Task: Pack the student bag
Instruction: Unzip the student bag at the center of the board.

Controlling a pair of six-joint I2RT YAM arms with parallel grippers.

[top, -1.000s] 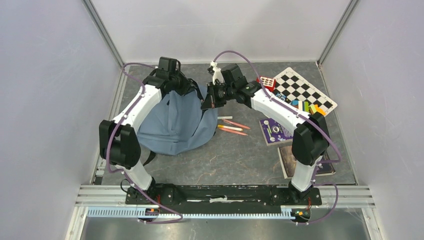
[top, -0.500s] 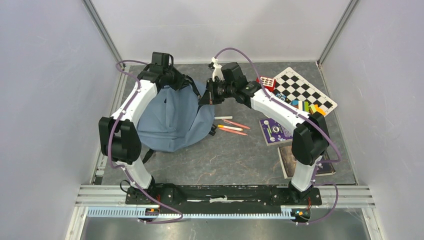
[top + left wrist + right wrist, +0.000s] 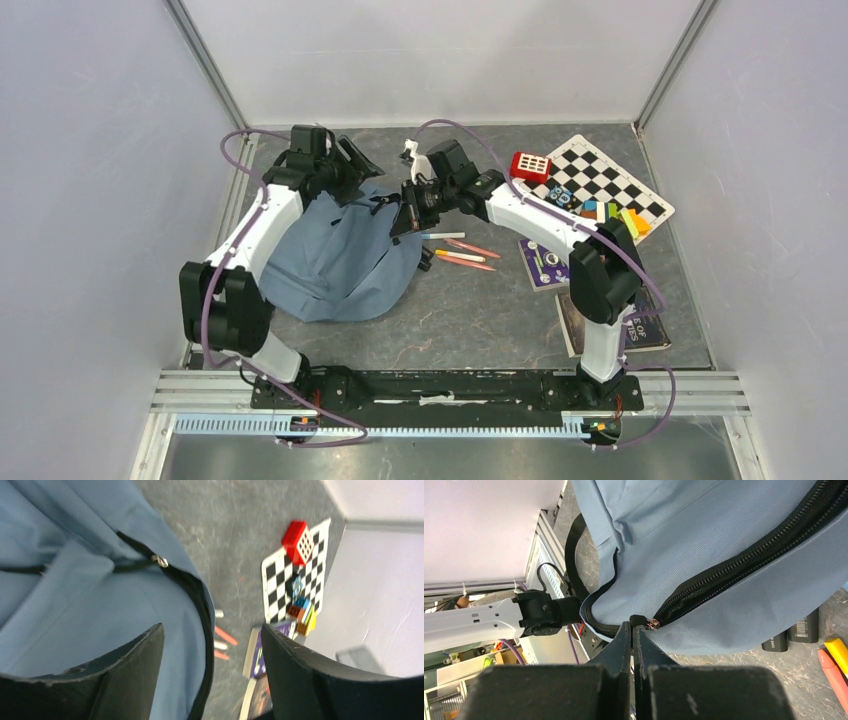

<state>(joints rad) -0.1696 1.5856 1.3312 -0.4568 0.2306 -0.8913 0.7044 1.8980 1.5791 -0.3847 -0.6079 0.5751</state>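
Observation:
The student bag (image 3: 335, 260), blue-grey fabric with black zippers, lies slumped at the left of the table. My left gripper (image 3: 352, 165) hovers over its far edge, open and empty. In the left wrist view its fingers (image 3: 145, 652) stand wide above the bag (image 3: 75, 605) and a black zipper line with a metal pull (image 3: 160, 560). My right gripper (image 3: 405, 212) is at the bag's right edge. In the right wrist view it (image 3: 634, 626) is shut on the black zipper pull (image 3: 640, 619) at the end of the zipper (image 3: 749, 557).
Pink and yellow crayons (image 3: 465, 255) lie just right of the bag. Further right are a purple book (image 3: 548, 262), a dark book (image 3: 600, 325), a chessboard (image 3: 610, 180), a red block (image 3: 531, 165) and coloured blocks (image 3: 615, 213). Two black cylinders (image 3: 796, 632) lie beside the bag.
My left gripper has opened and let go of the bag, moving left and slightly towards me. The bag has sagged flatter. My right gripper has shifted left, still shut on the zipper pull.

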